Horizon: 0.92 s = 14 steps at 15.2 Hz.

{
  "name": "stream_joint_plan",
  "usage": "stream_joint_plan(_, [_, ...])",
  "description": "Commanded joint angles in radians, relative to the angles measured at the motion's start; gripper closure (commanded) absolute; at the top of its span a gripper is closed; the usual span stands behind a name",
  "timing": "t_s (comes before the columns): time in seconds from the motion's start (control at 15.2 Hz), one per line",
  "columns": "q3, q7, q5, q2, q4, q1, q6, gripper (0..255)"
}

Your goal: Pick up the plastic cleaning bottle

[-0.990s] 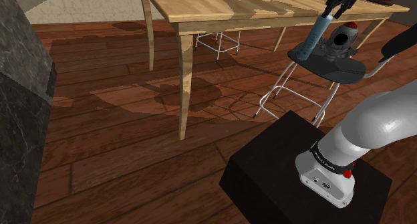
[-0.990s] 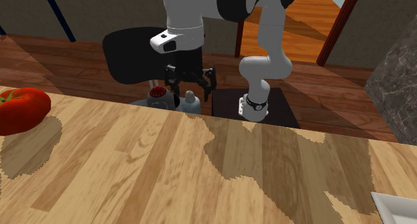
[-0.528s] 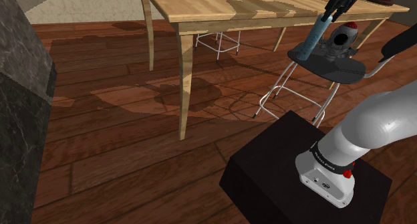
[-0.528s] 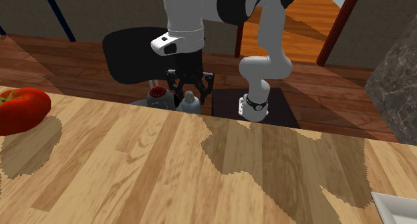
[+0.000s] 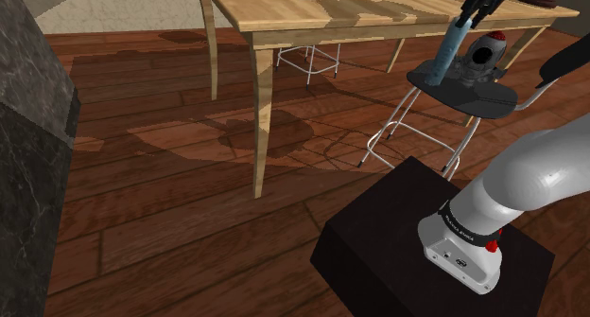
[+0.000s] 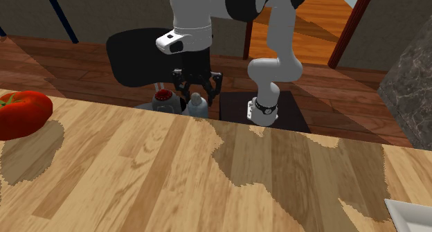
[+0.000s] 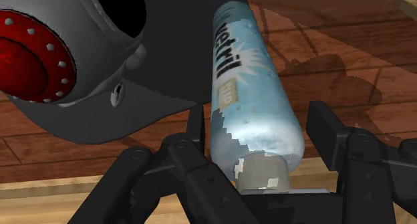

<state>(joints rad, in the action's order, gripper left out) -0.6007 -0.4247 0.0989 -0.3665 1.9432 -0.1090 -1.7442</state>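
Dark wooden floorboards (image 5: 170,173) run beneath a light wooden counter (image 5: 284,17). At two o'clock in the shoulder view, a black chair seat (image 5: 477,97) carries the pale blue plastic cleaning bottle with a whitish cap (image 5: 442,60). The bottle seems to lean there, with a grey rounded object bearing a red disc (image 5: 484,55) just beside it at its three o'clock.

The black two-finger claw (image 6: 199,89) hangs over the bottle's cap end, narrowly parted and astride it. In the wrist view one finger (image 7: 195,129) sits against the bottle's side and the other (image 7: 326,129) stands off with a gap, so nothing is clasped yet.

A good grasp would centre the claw first, then close evenly just below the cap. The lift should go straight up, clear of the grey neighbour.

Dark label letters read roughly "netril", the first letter uncertain. The small patch beneath them is illegible.
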Motion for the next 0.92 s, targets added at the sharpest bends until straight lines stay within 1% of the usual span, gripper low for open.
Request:
stream_joint_plan(0.0, [0.001, -0.001, -0.003, 0.005, -0.032, 0.002, 0.027, 255])
stream_joint_plan(0.73, [-0.004, -0.010, -0.030, 0.055, -0.225, 0.017, 0.176, 255])
stream_joint_plan(0.86, [-0.004, -0.010, -0.031, 0.056, -0.228, 0.017, 0.178, 255])
